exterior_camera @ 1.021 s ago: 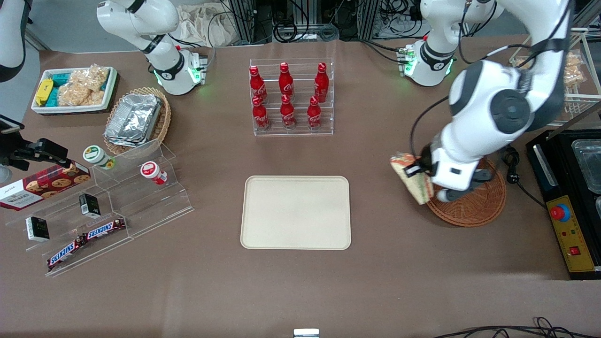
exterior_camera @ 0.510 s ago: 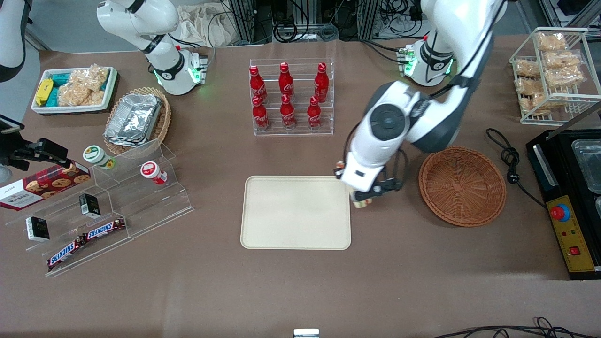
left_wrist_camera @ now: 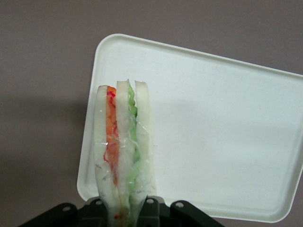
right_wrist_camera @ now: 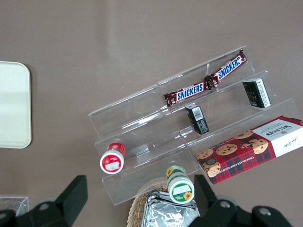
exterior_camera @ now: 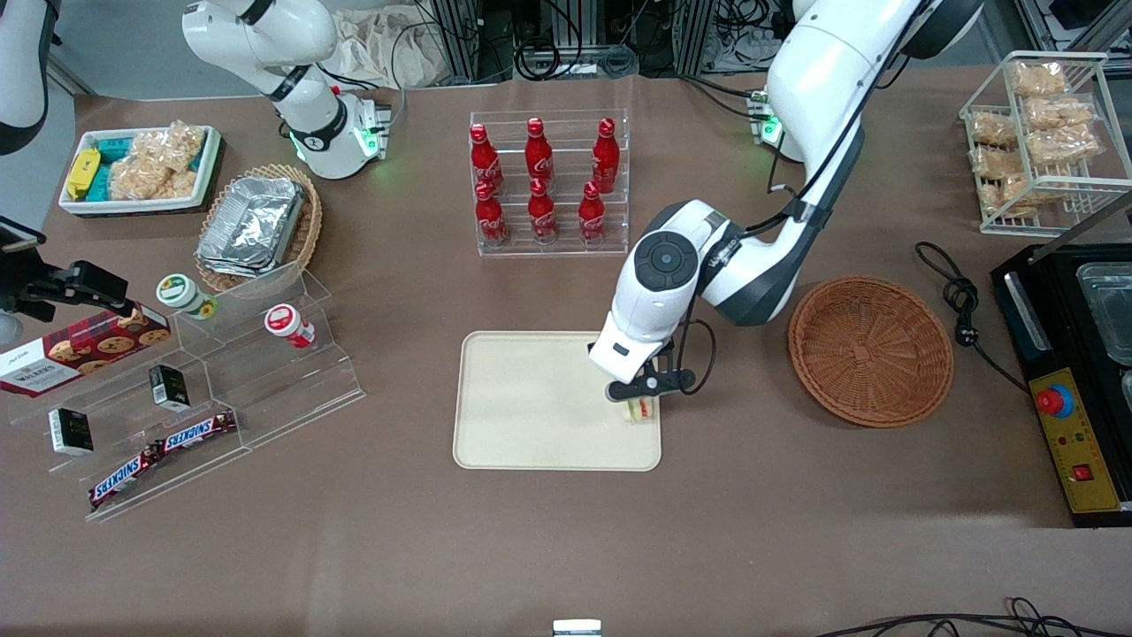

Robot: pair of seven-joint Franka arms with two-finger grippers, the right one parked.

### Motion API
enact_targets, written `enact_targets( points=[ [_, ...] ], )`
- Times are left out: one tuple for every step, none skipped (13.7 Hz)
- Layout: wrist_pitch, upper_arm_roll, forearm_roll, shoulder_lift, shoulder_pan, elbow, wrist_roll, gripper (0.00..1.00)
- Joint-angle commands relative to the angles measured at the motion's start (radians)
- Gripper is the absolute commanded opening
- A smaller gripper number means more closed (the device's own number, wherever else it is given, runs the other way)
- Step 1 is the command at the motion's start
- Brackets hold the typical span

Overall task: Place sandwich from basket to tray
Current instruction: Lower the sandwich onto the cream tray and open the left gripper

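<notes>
My left gripper (exterior_camera: pixel 640 400) is shut on the sandwich (exterior_camera: pixel 639 410), a wrapped wedge of pale bread with orange, red and green layers (left_wrist_camera: pixel 122 151). It hangs over the edge of the cream tray (exterior_camera: pixel 531 407) nearest the basket. In the left wrist view the sandwich sticks out from between the jaws above the tray (left_wrist_camera: pixel 218 142), near its rim. The round reddish-brown wicker basket (exterior_camera: pixel 871 349) stands beside the tray toward the working arm's end of the table, with nothing in it.
A clear rack of red cola bottles (exterior_camera: pixel 546 181) stands farther from the front camera than the tray. Acrylic steps with snacks (exterior_camera: pixel 190 389), an oval basket of foil containers (exterior_camera: pixel 256 226) and a white bin (exterior_camera: pixel 137 168) lie toward the parked arm's end. A black machine (exterior_camera: pixel 1074 380) sits past the basket.
The left arm has carried the sandwich from above the basket across to the tray's edge. The basket now stands uncovered and holds nothing.
</notes>
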Motion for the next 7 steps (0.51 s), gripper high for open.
enact_targets(
  points=[
    [0.044, 0.008, 0.02, 0.054, -0.014, 0.024, 0.066, 0.0],
    [0.07, 0.008, 0.026, 0.064, -0.014, 0.014, 0.084, 0.0],
    [0.085, 0.01, 0.035, 0.064, -0.012, -0.011, 0.104, 0.0],
    [0.091, 0.01, 0.038, 0.062, -0.009, -0.031, 0.122, 0.0],
    [0.096, 0.011, 0.038, 0.064, -0.006, -0.043, 0.148, 0.0],
    [0.107, 0.014, 0.04, 0.064, -0.003, -0.055, 0.184, 0.0],
    [0.123, 0.016, 0.042, 0.064, 0.0, -0.071, 0.22, 0.0]
  ],
)
